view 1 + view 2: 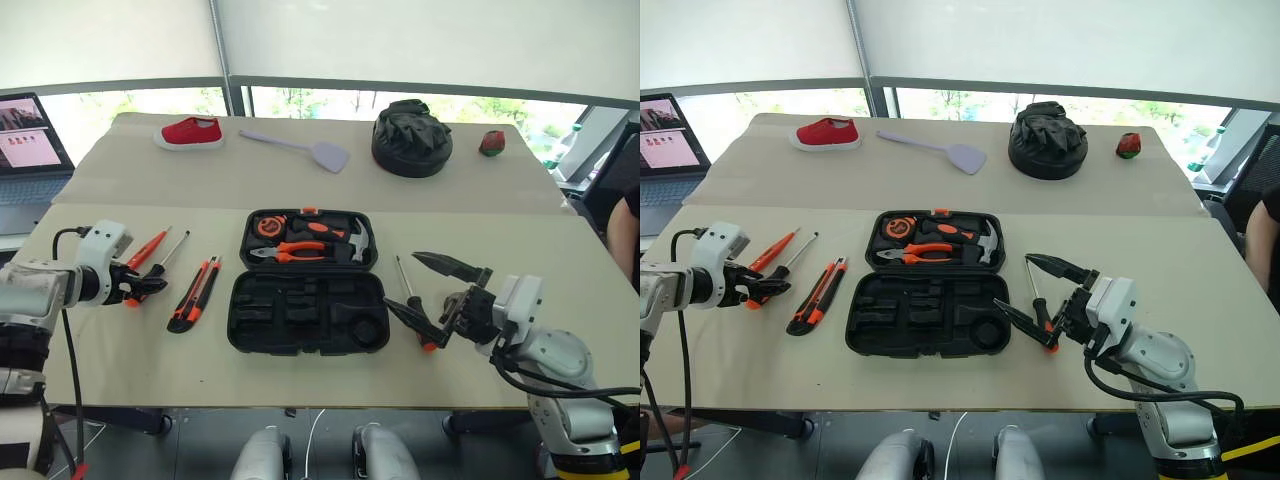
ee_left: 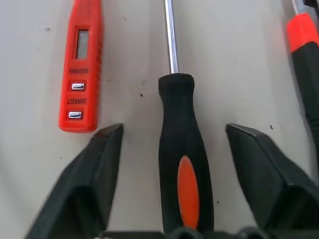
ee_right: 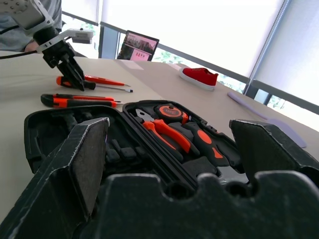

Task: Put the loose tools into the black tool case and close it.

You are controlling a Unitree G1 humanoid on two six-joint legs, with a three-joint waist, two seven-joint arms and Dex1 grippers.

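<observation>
Up close, my left gripper (image 2: 172, 137) straddles a black-and-orange screwdriver (image 2: 183, 174), jaws apart, untouching; right gripper (image 1: 437, 292) wide, empty.

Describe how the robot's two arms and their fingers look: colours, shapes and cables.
Both arms are silver-grey with rounded white wrist housings and loose black cables. The left gripper and right gripper each end in two black, wedge-shaped fingers with pointed tips.

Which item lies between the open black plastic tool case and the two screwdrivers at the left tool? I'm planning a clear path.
The black-and-orange utility knife lies there on the table, seen in the left eye view.
</observation>
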